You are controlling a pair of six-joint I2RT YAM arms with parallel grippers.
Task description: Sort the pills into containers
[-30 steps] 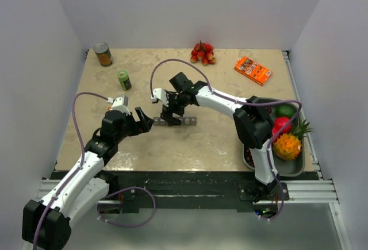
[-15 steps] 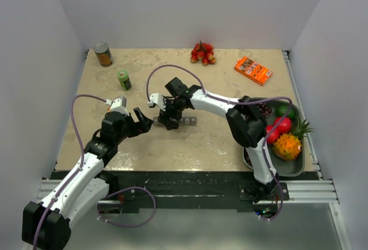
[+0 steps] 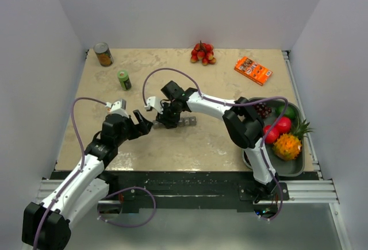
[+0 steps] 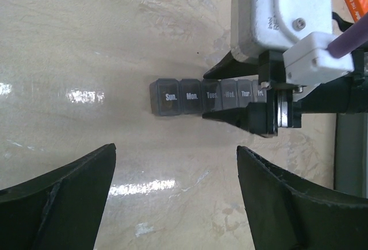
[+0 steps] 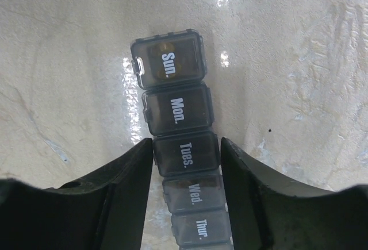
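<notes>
**Strip being secured, lids not yet opened**

At the left of the top view, the left gripper (image 3: 142, 125) hovers low over the table (image 3: 201, 146). Its fingers (image 4: 63, 198) are spread wide with nothing between them, and they point at the near end of the containers (image 4: 175, 96), a short way off.

Just to its right, at mid-frame, the right gripper (image 3: 165, 118) is down on the strip. In its wrist view, its two fingers (image 5: 129, 187) lie along both long sides at the Tues and Wed compartments. They are hard against the plastic or very nearly so, and I cannot tell whether they are truly clamped. The strip lies flat on the table with Sun at its free end. Every lid in view looks shut, and something yellowish shows dimly through the Sun lid.

The step in hand seems to be pinning the strip so that it cannot slide. The next move likely calls for a firm, level hold from the right arm. The left would then need a fine approach to the small lid tab (image 5: 138, 66) at the Sun end, without pushing the strip askew.
</notes>
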